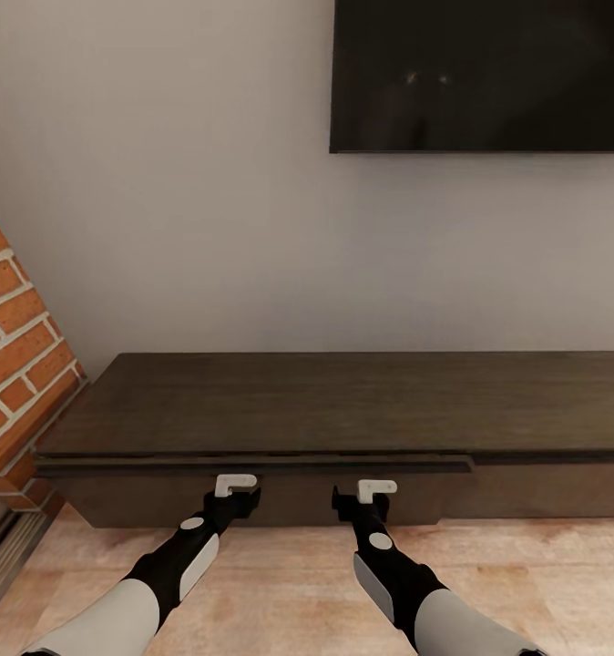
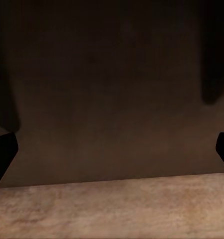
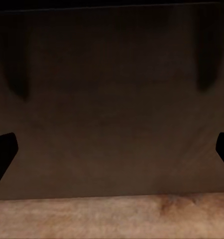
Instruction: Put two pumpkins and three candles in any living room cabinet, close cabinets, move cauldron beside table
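Observation:
The long, low dark brown cabinet (image 1: pixel 343 401) stands against the wall straight ahead. Its left front section sits slightly forward of the right part. Both arms reach toward that front, just under the top's edge. My left gripper (image 1: pixel 237 487) is open and empty, its dark fingertips (image 2: pixel 3 149) spread wide before the plain cabinet front (image 2: pixel 112 89). My right gripper (image 1: pixel 371 492) is open too, with fingertips (image 3: pixel 3 149) far apart facing the cabinet front (image 3: pixel 112 99). The pumpkins, candles, cauldron and table are out of view.
A black TV screen (image 1: pixel 485 73) hangs on the pale wall above the cabinet. A red brick wall (image 1: pixel 15 364) juts in at the left, close to the cabinet's end. Light wood floor (image 1: pixel 289 583) runs under both arms.

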